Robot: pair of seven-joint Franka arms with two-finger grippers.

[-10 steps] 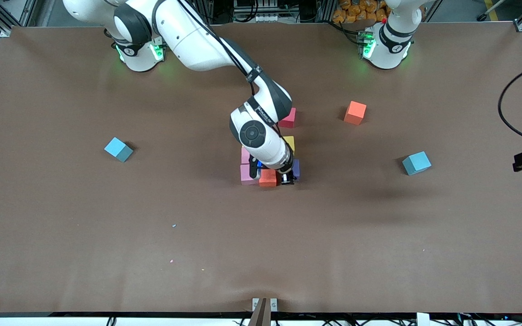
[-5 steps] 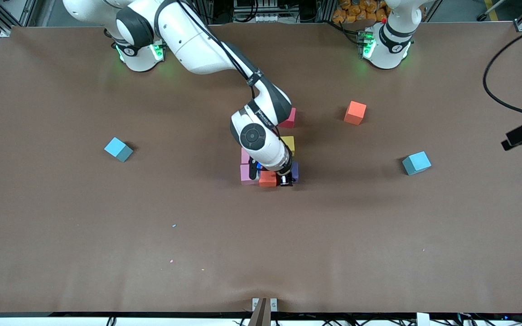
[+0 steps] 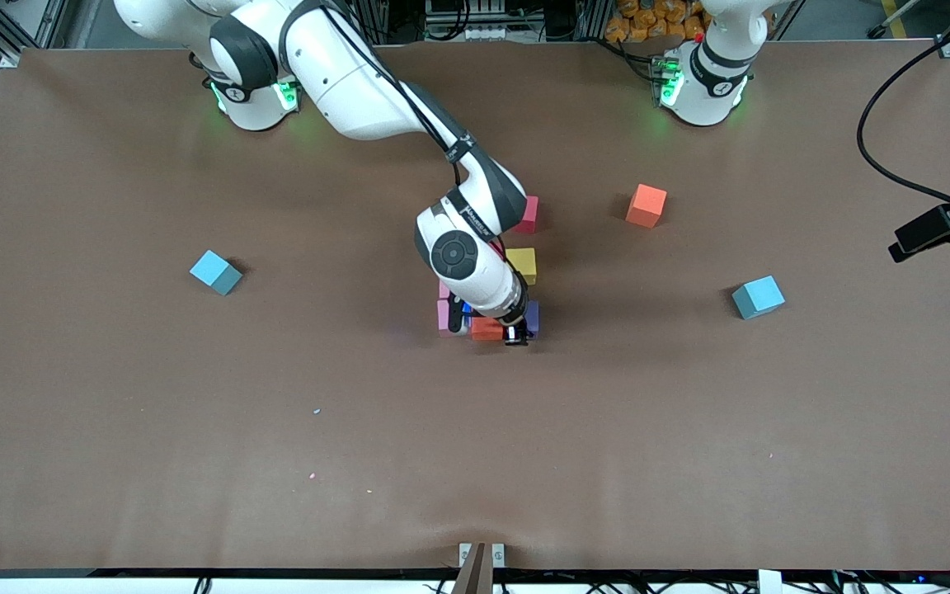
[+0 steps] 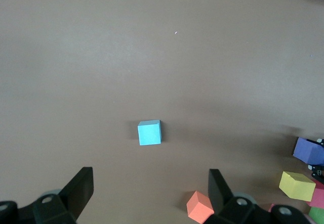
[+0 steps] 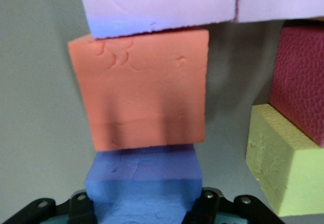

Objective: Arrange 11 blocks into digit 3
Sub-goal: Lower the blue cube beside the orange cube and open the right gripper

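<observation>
My right gripper is shut on a purple block at the end of the block cluster nearest the front camera. The purple block touches an orange-red block, which touches pink blocks. A yellow block and a dark red block lie in the cluster farther from the camera. A loose orange block lies toward the left arm's end. My left gripper is open and empty, high over the table. The rest of the digit 3 is hidden under my right arm.
Two light-blue cubes lie apart from the cluster, one toward the right arm's end and one toward the left arm's end. A black cable hangs at the left arm's end.
My right gripper has barely moved and is still shut on its block. The left hand has drifted inward over the table.
</observation>
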